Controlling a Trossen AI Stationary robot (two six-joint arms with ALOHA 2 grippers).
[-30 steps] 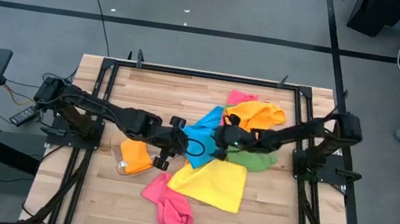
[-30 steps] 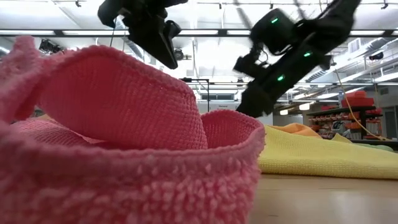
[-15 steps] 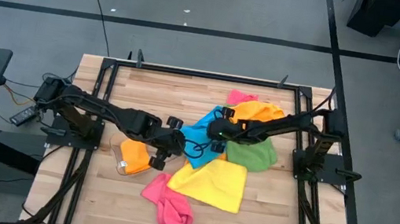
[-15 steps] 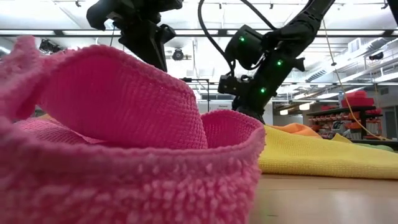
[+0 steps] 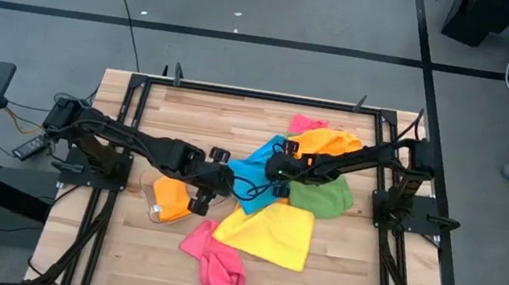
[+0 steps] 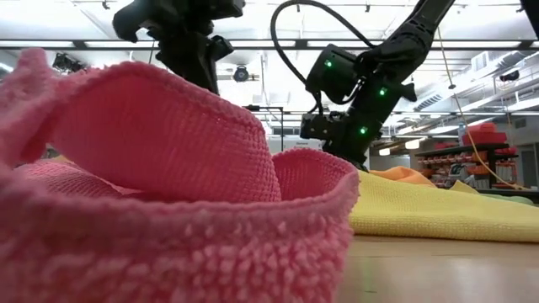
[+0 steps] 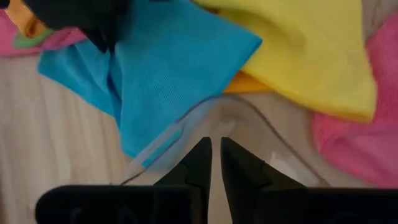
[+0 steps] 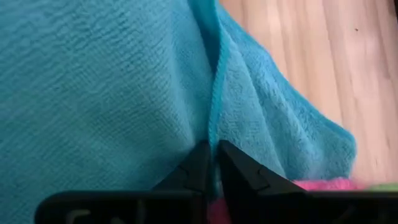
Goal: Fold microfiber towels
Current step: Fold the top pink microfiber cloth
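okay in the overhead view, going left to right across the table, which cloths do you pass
orange cloth → blue cloth → green cloth. The pink and yellow ones overlap these in the order, so I left them out.

From my seat the pink towel is all nubby looped pile, properly fuzzy. The blue towel shows a finer matt weave with a stitched hem. The tabletop is pale wood planks, lightly satin. The clear tray is glossy smooth plastic.
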